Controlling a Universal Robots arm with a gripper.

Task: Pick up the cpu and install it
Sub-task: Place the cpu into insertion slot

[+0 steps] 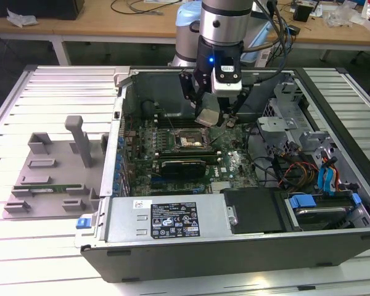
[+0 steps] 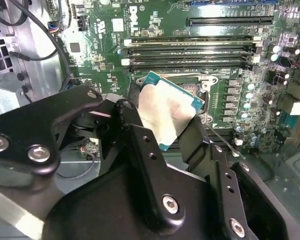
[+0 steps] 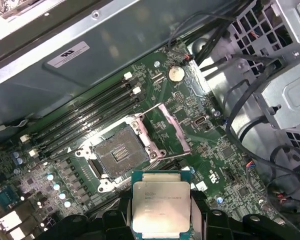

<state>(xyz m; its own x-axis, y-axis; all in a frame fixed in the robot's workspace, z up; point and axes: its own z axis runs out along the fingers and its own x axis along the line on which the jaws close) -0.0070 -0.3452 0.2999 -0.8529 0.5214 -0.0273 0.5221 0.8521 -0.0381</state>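
My gripper (image 1: 208,118) hangs inside the open computer case, shut on the cpu (image 1: 208,118), a flat silver-topped square chip with a thin green edge. In the second wrist view the cpu (image 2: 166,113) is pinched between the two black fingers (image 2: 135,125), tilted above the motherboard. The first wrist view has the cpu (image 3: 161,206) held level, a little apart from the open socket (image 3: 119,155), whose metal load frame (image 3: 174,127) is swung up. In the exterior view the socket (image 1: 190,140) lies just below and toward the exterior view's left of the gripper.
The motherboard (image 1: 172,161) carries empty memory slots (image 3: 90,117) beside the socket. A drive cage and cable bundles (image 1: 308,166) fill the case on the exterior view's right. A grey fixture tray (image 1: 52,169) with a green memory stick sits outside the case on the slatted table.
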